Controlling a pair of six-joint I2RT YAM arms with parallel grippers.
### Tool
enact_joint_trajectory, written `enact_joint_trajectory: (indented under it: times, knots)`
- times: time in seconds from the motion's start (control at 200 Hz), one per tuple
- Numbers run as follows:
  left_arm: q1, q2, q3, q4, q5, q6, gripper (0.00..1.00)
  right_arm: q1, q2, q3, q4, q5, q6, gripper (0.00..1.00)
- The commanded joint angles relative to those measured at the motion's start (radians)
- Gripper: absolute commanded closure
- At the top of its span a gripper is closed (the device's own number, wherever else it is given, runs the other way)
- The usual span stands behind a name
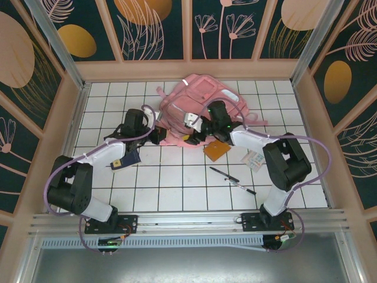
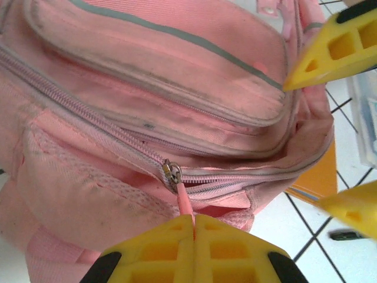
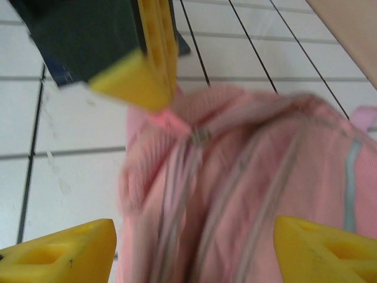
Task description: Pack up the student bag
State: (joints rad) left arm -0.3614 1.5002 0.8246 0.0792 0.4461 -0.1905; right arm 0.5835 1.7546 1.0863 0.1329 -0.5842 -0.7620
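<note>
The student bag (image 1: 203, 97) is a pink backpack lying at the back middle of the tiled table. My left gripper (image 1: 159, 135) is at the bag's near left corner. In the left wrist view the left gripper (image 2: 194, 219) is shut on the pink zipper pull (image 2: 184, 199), which hangs from the metal slider (image 2: 171, 172) of a partly opened zip on the bag (image 2: 147, 71). My right gripper (image 1: 193, 128) hovers over the same corner. In its own blurred view the right gripper (image 3: 191, 253) is open, with the bag (image 3: 253, 194) between its spread fingers (image 3: 59, 250).
An orange notebook (image 1: 217, 150) lies just in front of the bag. A black pen (image 1: 232, 180) and a small printed card (image 1: 254, 159) lie near the right arm. A dark blue flat item (image 1: 126, 160) sits under the left arm. Wooden walls ring the table.
</note>
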Motion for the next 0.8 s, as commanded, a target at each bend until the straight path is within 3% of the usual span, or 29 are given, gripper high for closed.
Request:
enact_joint_trajectory:
  times: [0.0,0.09,0.205,0.275,0.34,0.405,0.475,0.535,0.621,0.796]
  knots:
    - [-0.004,-0.036,0.010,0.028,0.030,-0.016,1.00,0.023,0.071,0.063,-0.007,0.014,0.047,0.29]
    - [-0.002,-0.047,0.017,0.001,-0.025,0.008,1.00,0.030,0.121,0.092,-0.072,0.056,0.003,0.34]
    - [0.014,-0.026,0.034,-0.039,-0.089,0.019,1.00,0.032,0.163,0.124,-0.194,0.057,-0.063,0.48]
    - [0.033,-0.013,0.035,-0.042,-0.105,0.027,1.00,0.038,0.168,0.123,-0.233,0.063,-0.088,0.62]
    - [0.053,-0.007,0.037,-0.039,-0.111,0.032,1.00,0.041,0.163,0.117,-0.256,0.085,-0.105,0.85]
    - [0.072,-0.003,0.047,-0.041,-0.117,0.051,1.00,0.039,0.154,0.114,-0.279,0.110,-0.124,1.00]
    - [0.083,0.009,0.074,-0.076,-0.102,0.106,1.00,0.039,0.133,0.113,-0.319,0.127,-0.173,1.00]
    - [0.083,0.020,0.098,-0.115,0.011,0.190,1.00,0.039,0.112,0.107,-0.331,0.140,-0.205,1.00]
    - [0.080,0.023,0.099,-0.140,0.159,0.258,0.59,0.039,0.085,0.106,-0.347,0.132,-0.244,1.00]
    - [0.055,-0.039,0.006,-0.058,0.209,0.488,0.41,0.038,0.053,0.106,-0.350,0.115,-0.279,1.00]
